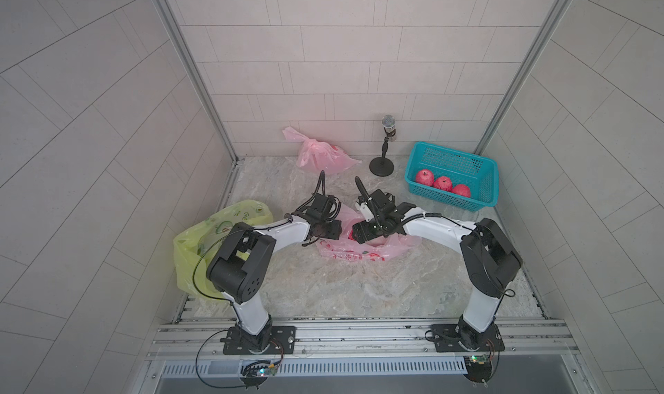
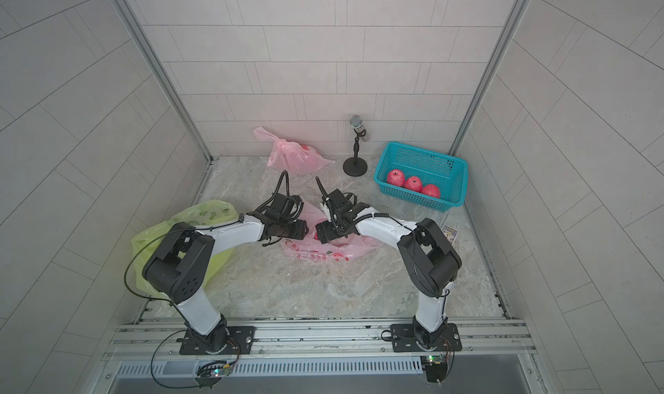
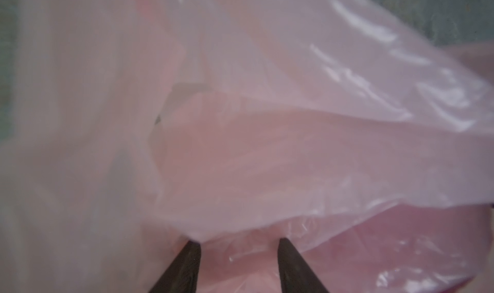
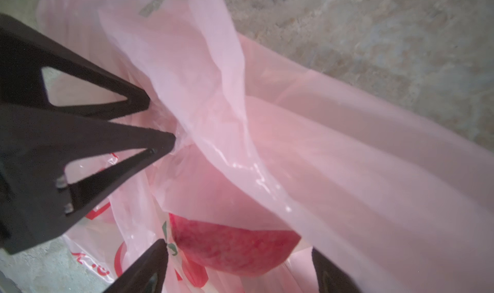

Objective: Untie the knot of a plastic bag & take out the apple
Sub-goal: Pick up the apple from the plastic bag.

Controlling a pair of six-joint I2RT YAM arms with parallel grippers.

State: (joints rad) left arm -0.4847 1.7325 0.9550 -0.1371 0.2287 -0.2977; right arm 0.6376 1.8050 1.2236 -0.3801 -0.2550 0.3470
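A pink plastic bag (image 1: 355, 252) lies mid-table under both wrists, its mouth loose and gaping; the knot is not in view. Inside it lies a red apple (image 4: 230, 246), partly bare and partly under the film. My right gripper (image 4: 238, 249) is open wide, one fingertip on each side of the apple with small gaps. My left gripper (image 3: 239, 242) faces it from the left; its jaws stand apart with the bag's (image 3: 267, 144) film draped over the tips. Its black fingers (image 4: 128, 96) show at the bag's edge in the right wrist view. In a top view the two grippers (image 1: 337, 230) (image 1: 357, 232) almost meet.
A second pink bag (image 1: 319, 155) sits at the back wall beside a microphone on a round stand (image 1: 382, 165). A teal basket (image 1: 445, 199) at the back right holds three red apples. A yellow-green bag (image 1: 194, 252) lies at the left, behind my left arm.
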